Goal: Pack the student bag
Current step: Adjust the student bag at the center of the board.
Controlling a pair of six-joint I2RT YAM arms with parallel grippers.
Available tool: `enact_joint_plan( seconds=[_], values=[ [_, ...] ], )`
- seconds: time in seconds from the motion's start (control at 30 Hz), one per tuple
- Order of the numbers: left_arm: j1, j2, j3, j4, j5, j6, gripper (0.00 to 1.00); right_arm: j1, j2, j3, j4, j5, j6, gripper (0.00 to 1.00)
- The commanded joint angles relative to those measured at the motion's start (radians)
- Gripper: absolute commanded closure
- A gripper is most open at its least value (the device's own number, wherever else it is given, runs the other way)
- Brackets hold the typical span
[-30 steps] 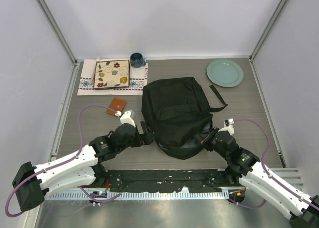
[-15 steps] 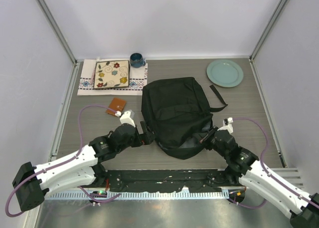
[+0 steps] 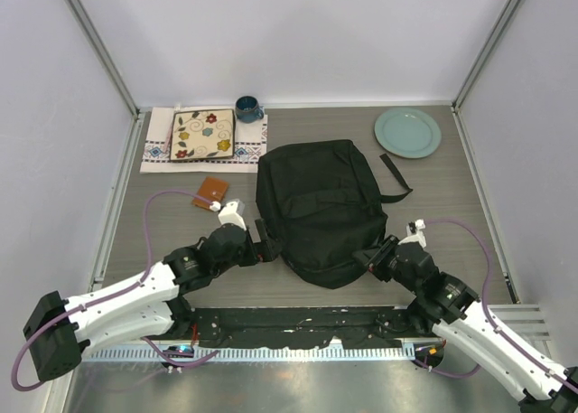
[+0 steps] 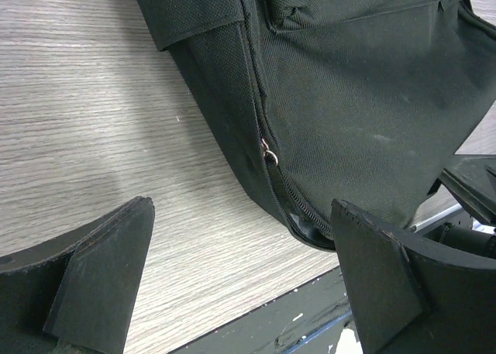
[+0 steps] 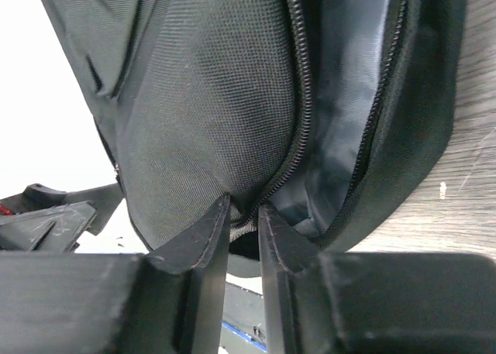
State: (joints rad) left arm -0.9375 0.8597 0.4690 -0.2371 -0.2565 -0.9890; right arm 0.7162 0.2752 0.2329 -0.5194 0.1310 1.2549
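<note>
The student bag [image 3: 321, 205] lies flat mid-table, a big black backpack with its rounded end toward the arms. My left gripper [image 3: 269, 243] sits just left of that end, open wide, with bare table between its fingers [image 4: 242, 208]. The bag's side [image 4: 372, 98] and a zipper pull [image 4: 269, 154] lie just beyond it. At the bag's near right edge, my right gripper [image 3: 364, 255] has its jaws slightly parted. The bag's unzipped edge [image 5: 209, 83] rests loosely between the fingertips [image 5: 244, 207], and grey lining [image 5: 341, 98] shows inside the opening.
A teal plate [image 3: 407, 132] sits at the back right. At the back left are a blue mug [image 3: 248, 108] and a flower-patterned board [image 3: 202, 135] on a white cloth [image 3: 158, 146]. A small brown wallet [image 3: 212, 191] lies left of the bag. A black strap [image 3: 395, 173] trails right.
My right gripper was shut on the bag's zipper edge and has parted its jaws; the lifted edge has sunk back a little. The left arm has not moved.
</note>
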Motion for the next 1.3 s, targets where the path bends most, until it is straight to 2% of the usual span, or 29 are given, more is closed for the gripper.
enact_joint_plan(
  seconds=[0.0,0.23,0.33,0.6,0.77,0.9,1.27],
  values=[
    [0.005,0.010,0.000,0.053,0.006,-0.008,0.00,0.006,0.019,-0.037,0.117,0.022,0.017,0.77],
    [0.005,-0.004,0.002,0.039,0.002,-0.007,0.00,0.005,0.235,-0.021,0.318,0.027,-0.006,0.79],
    [0.005,-0.011,-0.003,0.036,-0.001,-0.010,0.00,0.005,0.278,-0.010,0.370,0.032,-0.011,0.79],
    [0.005,-0.027,-0.015,0.036,-0.006,-0.013,0.00,0.005,0.188,-0.004,0.312,0.159,-0.017,0.79],
    [0.003,-0.014,-0.018,0.048,0.002,-0.016,0.00,0.005,0.153,-0.009,0.294,0.174,-0.015,0.79],
    [0.005,-0.004,-0.018,0.056,0.005,-0.017,0.00,0.005,0.183,-0.017,0.283,0.147,-0.023,0.79],
    [0.003,0.016,-0.016,0.079,0.016,-0.020,0.00,0.006,0.288,-0.053,0.392,0.144,-0.029,0.78]
  ],
)
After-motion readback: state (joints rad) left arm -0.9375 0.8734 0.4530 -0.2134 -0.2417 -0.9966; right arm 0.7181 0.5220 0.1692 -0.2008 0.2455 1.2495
